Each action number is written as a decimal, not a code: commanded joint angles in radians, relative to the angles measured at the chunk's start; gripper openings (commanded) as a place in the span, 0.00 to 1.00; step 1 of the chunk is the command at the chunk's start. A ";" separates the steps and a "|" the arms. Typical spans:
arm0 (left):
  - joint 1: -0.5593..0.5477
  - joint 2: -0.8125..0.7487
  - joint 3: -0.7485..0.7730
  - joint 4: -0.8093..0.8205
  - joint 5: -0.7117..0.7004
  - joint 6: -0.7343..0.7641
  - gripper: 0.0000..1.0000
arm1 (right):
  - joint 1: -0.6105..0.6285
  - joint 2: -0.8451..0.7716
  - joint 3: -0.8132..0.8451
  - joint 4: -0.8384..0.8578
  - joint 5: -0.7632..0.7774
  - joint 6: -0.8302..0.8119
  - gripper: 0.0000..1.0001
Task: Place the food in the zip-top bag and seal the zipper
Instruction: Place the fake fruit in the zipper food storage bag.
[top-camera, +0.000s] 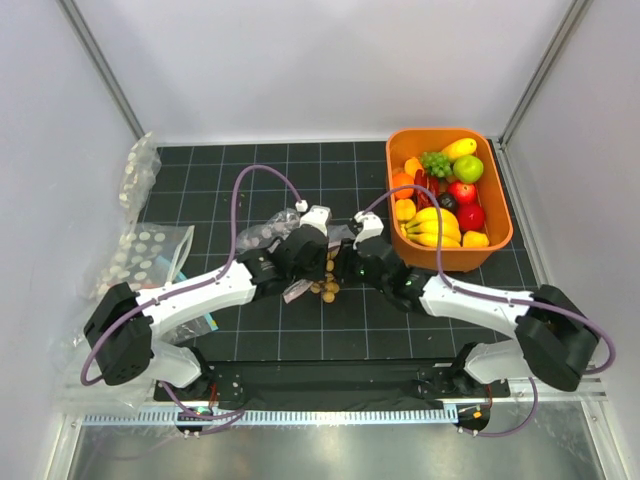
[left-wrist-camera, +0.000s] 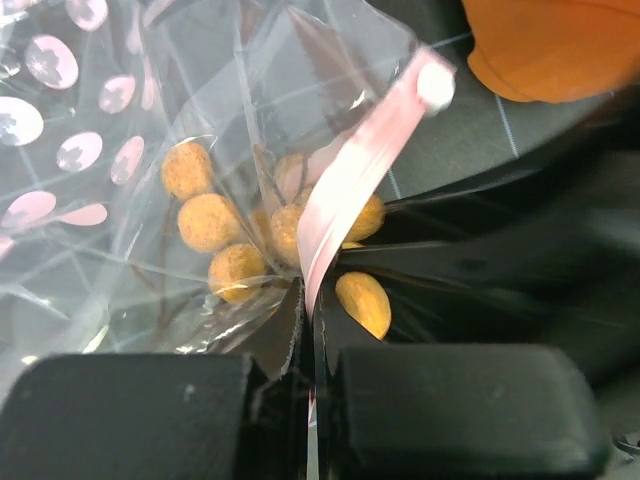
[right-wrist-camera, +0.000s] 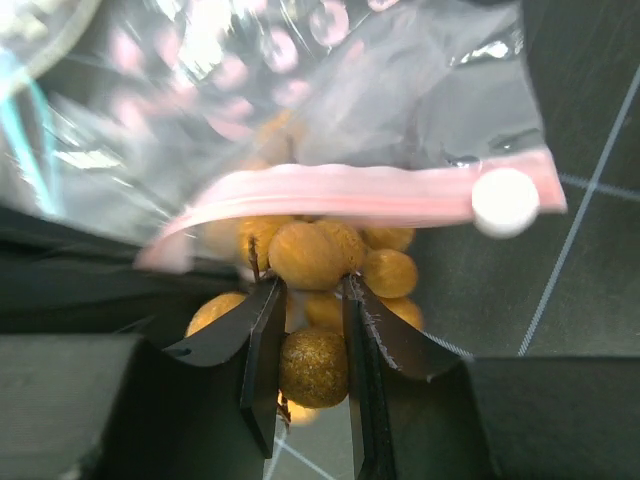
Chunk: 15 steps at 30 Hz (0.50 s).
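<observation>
My left gripper (left-wrist-camera: 310, 325) is shut on the pink zipper strip (left-wrist-camera: 350, 190) of the clear dotted zip-top bag (left-wrist-camera: 120, 150) and holds its mouth up. My right gripper (right-wrist-camera: 305, 300) is shut on the brown nut-like cluster (right-wrist-camera: 312, 365) and holds it at the bag's mouth, under the zipper (right-wrist-camera: 340, 193) and its white slider (right-wrist-camera: 505, 200). Part of the cluster shows through the bag's plastic (left-wrist-camera: 210, 220). In the top view both grippers (top-camera: 300, 245) (top-camera: 358, 250) meet at mid-table over the cluster (top-camera: 328, 285). More toy fruit (top-camera: 440, 200) lies in the orange tub.
The orange tub (top-camera: 500, 205) stands at the back right, close to the right arm. Other clear bags with bolder white dots (top-camera: 145, 250) (top-camera: 138, 175) lie at the left edge of the black grid mat (top-camera: 330, 330). White walls close in three sides.
</observation>
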 joint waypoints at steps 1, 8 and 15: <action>-0.013 0.012 0.015 0.035 -0.052 0.005 0.00 | 0.007 -0.118 -0.013 0.092 0.025 -0.004 0.02; -0.013 0.004 0.038 0.025 0.070 -0.011 0.00 | 0.009 -0.259 -0.062 0.104 -0.003 -0.064 0.02; -0.013 -0.121 -0.029 0.125 0.228 -0.040 0.00 | 0.007 -0.260 -0.050 0.089 -0.044 -0.084 0.01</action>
